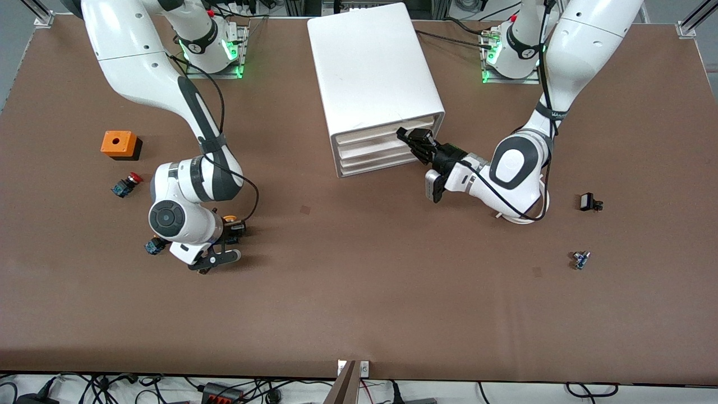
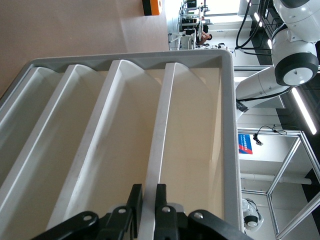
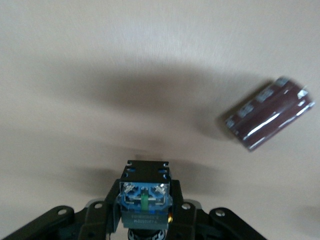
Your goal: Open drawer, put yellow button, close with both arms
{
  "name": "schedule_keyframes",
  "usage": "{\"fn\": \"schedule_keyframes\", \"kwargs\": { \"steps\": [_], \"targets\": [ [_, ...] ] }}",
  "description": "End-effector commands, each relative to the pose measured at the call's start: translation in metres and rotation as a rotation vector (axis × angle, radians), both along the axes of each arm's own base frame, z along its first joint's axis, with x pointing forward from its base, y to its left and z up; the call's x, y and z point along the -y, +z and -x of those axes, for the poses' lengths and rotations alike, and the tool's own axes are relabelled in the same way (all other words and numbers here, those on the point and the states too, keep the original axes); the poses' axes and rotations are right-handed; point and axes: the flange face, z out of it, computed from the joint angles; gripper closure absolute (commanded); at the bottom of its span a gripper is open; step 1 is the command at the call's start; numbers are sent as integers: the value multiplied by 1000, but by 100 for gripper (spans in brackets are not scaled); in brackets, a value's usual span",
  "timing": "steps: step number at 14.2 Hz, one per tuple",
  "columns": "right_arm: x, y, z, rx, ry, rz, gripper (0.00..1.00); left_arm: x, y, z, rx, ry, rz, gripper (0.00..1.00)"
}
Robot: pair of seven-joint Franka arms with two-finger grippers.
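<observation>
From the front, the left gripper (image 1: 414,140) clamped the top drawer (image 1: 387,130) lip of the white cabinet (image 1: 370,73) (drawer still closed); the right wrist view showed the right gripper (image 3: 145,210) clenching the blue-based yellow button (image 3: 144,195) above the table (image 3: 100,75).

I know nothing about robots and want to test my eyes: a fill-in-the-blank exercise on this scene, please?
The big white boxy cabinet shows ___ drawer fronts.
The left gripper clamps the uppermost white plastic drawer, which is ___.
The right gripper holds the small push-button with the ___ cap.
The red-capped button lies beside the ___ box.
Missing: four; closed; yellow; orange.
</observation>
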Motion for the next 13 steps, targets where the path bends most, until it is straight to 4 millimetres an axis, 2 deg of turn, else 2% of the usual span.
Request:
{"fn": "schedule_keyframes", "kwargs": {
  "steps": [1,3,4,6,10,13],
  "targets": [
    [-7,49,-15,26,28,-18,100,-3,-4,-20,22,32,11,91],
    [-9,85,-25,6,30,-15,100,-4,-10,-31,30,37,12,91],
    [-11,112,-32,-4,33,-15,100,-8,-13,-39,38,45,8,91],
    [-17,146,-39,-1,40,-21,100,-11,-17,-56,55,58,10,91],
    [-38,192,-39,20,57,-43,100,-30,-23,-81,93,80,-18,91],
    [-78,210,-26,36,90,-47,100,-45,-21,-98,140,76,-56,91]
  ]
}}
